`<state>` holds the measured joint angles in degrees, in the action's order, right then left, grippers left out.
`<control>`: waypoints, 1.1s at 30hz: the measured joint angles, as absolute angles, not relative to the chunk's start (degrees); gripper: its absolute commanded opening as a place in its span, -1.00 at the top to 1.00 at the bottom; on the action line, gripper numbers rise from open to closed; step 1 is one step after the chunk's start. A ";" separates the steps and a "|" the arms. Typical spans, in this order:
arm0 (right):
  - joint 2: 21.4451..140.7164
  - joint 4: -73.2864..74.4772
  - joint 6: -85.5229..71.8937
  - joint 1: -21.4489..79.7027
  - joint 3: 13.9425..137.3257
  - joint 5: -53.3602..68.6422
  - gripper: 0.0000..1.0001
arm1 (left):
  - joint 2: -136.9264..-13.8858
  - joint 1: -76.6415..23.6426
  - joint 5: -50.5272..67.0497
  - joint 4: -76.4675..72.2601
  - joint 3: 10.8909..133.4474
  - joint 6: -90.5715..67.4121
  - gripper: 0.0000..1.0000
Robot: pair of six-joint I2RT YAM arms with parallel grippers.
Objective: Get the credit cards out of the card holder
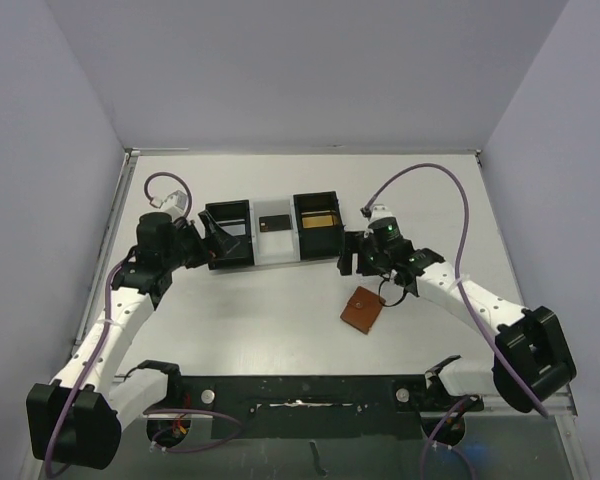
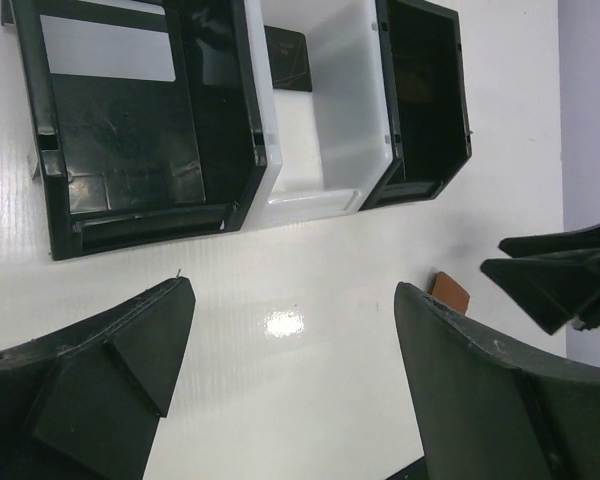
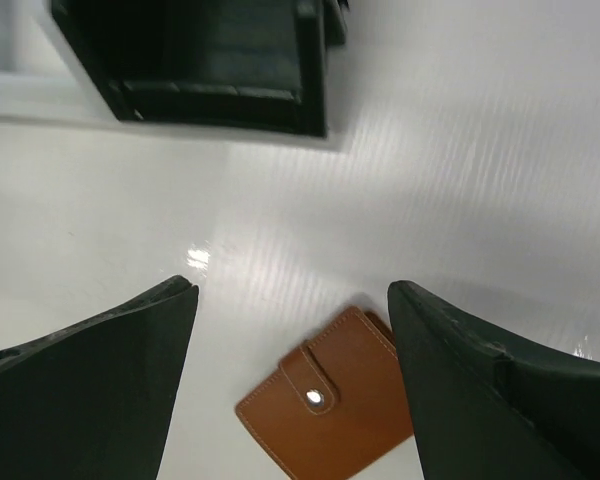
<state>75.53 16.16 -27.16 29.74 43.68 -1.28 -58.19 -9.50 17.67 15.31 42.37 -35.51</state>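
Note:
The card holder (image 1: 362,309), a reddish-brown leather wallet, lies closed and snapped on the table right of centre. In the right wrist view it (image 3: 330,405) lies below and between my open fingers, which do not touch it. My right gripper (image 1: 349,262) (image 3: 292,290) hovers open and empty just behind the wallet. A gold-tan credit card (image 1: 322,219) lies in the tray's right black compartment. My left gripper (image 1: 210,243) (image 2: 295,290) is open and empty in front of the tray's left compartment. A corner of the wallet (image 2: 450,291) shows in the left wrist view.
The black-and-white three-compartment tray (image 1: 252,252) (image 2: 320,195) stands at the back centre. A small black card (image 1: 273,223) (image 2: 287,58) lies in its white middle compartment. Its right black compartment (image 3: 210,60) is close to the left of my right gripper. Grey walls enclose the table.

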 measured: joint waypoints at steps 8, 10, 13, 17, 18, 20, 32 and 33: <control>81.49 16.49 -29.06 33.23 61.04 -3.81 -0.48 | -56.99 -9.54 10.24 18.37 42.35 -36.91 -0.61; 86.41 16.75 -29.52 34.98 66.54 -5.96 -0.43 | -55.57 -9.54 7.27 20.05 42.35 -36.99 -0.61; 93.38 17.34 -30.17 36.99 73.03 -8.99 -0.38 | -52.03 -9.54 2.81 21.91 42.13 -37.08 -0.61; 101.38 19.66 -30.59 38.48 79.92 -11.38 -0.31 | -48.51 -9.39 -1.17 23.07 42.11 -37.08 -0.61; 103.57 20.27 -30.61 38.65 81.78 -11.84 -0.30 | -48.01 -9.37 -1.85 23.35 42.11 -37.06 -0.61; 106.78 21.21 -30.72 38.76 84.44 -12.49 -0.26 | -47.35 -9.30 -3.09 23.77 42.09 -37.04 -0.61; 117.84 26.81 -31.11 38.76 95.57 -13.45 0.10 | -46.83 -9.28 -5.39 23.79 39.07 -36.82 -0.61; 118.06 26.94 -31.24 38.76 95.77 -13.52 0.15 | -46.83 -9.28 -5.39 23.77 39.00 -36.80 -0.61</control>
